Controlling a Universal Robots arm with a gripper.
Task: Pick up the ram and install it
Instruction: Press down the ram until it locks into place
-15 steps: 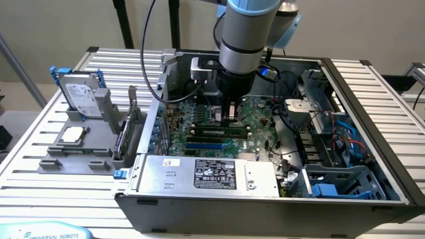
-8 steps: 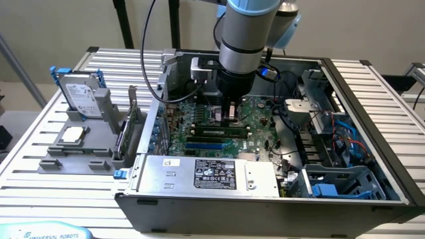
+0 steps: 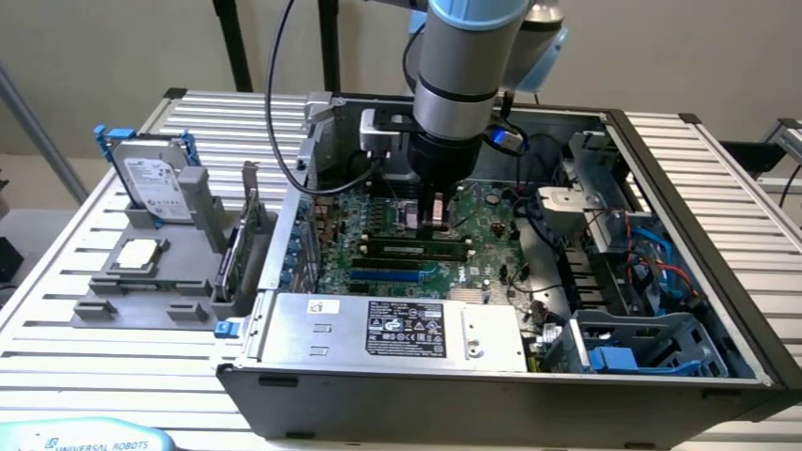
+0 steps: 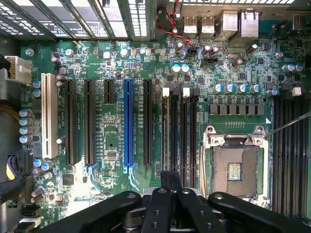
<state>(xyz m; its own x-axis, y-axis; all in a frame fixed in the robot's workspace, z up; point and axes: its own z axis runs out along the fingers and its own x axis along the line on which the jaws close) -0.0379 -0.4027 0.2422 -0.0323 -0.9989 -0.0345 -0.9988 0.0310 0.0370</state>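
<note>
Fingers (image 3: 435, 222) closed together, empty, poised just above the motherboard (image 4: 112, 160) inside the open computer case (image 3: 701, 188). The ram (image 3: 411, 250) lies seated in a black slot just in front of the fingertips, toward the power supply (image 3: 389, 327); in the wrist view the fingers (image 4: 170, 182) point along the paired slots beside the empty processor socket (image 4: 235, 167). Case rests on a slatted metal tabletop (image 3: 720, 136); a grey holder (image 3: 150, 272) with a hard drive (image 3: 153, 183) stands well off toward the exterior view's left, plain pale wall behind.

You are looking at: ram (image 3: 415, 249) showing matt green board; gripper (image 4: 170, 187) showing matt black plastic; computer case (image 3: 501, 399) showing dull grey metal.
</note>
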